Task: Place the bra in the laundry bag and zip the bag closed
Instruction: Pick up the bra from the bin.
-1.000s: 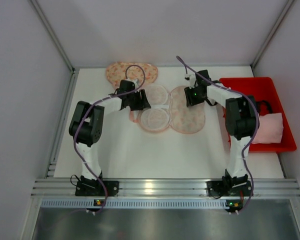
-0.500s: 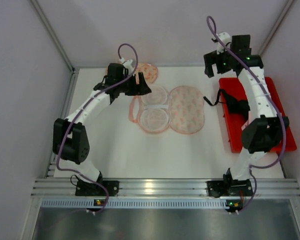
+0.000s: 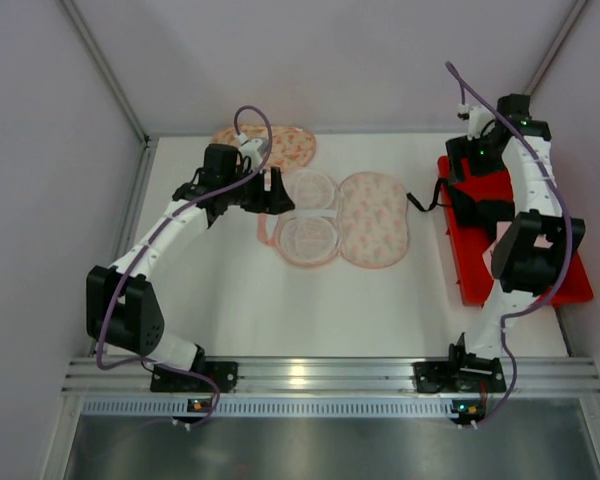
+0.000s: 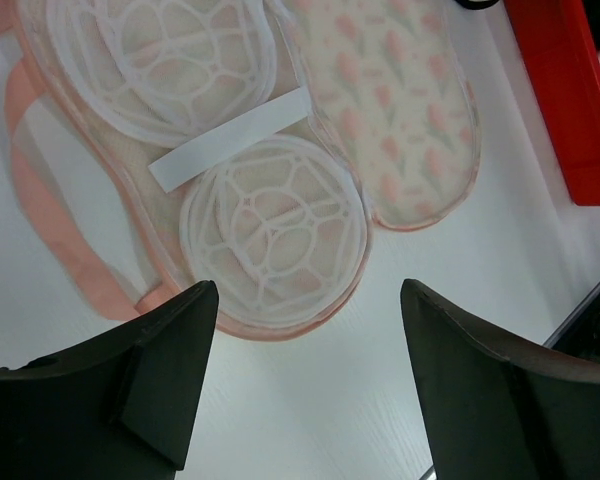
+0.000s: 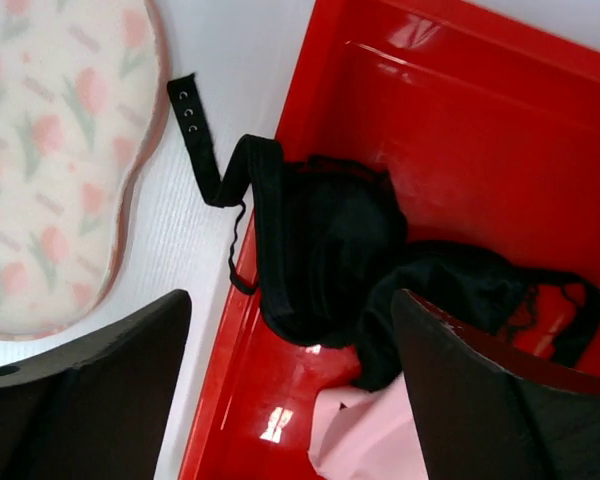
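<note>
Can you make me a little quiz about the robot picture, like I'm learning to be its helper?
1. True or false: the black bra lies inside the laundry bag.
2. Pick one. The right gripper hovers over: A the laundry bag, B the red bin, C the table's near edge.
3. Fill in the gap: the bag's flowery lid is flipped ___.

Key: 1 false, it sits in the red bin with one strap hanging over the side; 2 B; 3 open.
</note>
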Action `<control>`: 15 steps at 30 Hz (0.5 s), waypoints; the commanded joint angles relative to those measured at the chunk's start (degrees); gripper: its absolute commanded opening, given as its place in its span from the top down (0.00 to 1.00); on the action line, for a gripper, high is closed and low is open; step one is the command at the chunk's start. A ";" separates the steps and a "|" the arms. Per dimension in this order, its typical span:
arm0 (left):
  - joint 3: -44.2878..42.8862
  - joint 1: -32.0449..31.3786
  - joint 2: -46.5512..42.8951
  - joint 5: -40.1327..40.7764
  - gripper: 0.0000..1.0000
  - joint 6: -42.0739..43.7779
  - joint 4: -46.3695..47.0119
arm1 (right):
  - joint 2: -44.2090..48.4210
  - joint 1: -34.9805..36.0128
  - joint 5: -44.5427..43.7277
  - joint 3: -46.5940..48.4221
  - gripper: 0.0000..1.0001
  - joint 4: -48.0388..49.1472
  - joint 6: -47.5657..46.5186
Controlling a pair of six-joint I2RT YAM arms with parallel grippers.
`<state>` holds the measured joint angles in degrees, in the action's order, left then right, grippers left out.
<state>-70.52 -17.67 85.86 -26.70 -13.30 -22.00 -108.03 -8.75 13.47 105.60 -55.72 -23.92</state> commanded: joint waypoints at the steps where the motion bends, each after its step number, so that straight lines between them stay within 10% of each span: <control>1: -0.06 0.18 -2.37 -1.34 0.21 2.05 0.20 | -2.00 0.32 2.25 0.22 0.22 -0.26 0.81; 15: 0.74 0.18 -2.81 1.91 0.22 4.16 -0.94 | -9.31 0.32 6.47 0.22 0.41 2.02 3.80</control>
<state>-70.02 -17.67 85.60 -25.78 -10.52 -23.35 -116.86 -8.73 17.85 104.99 -55.33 -20.80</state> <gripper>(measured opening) 0.782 0.601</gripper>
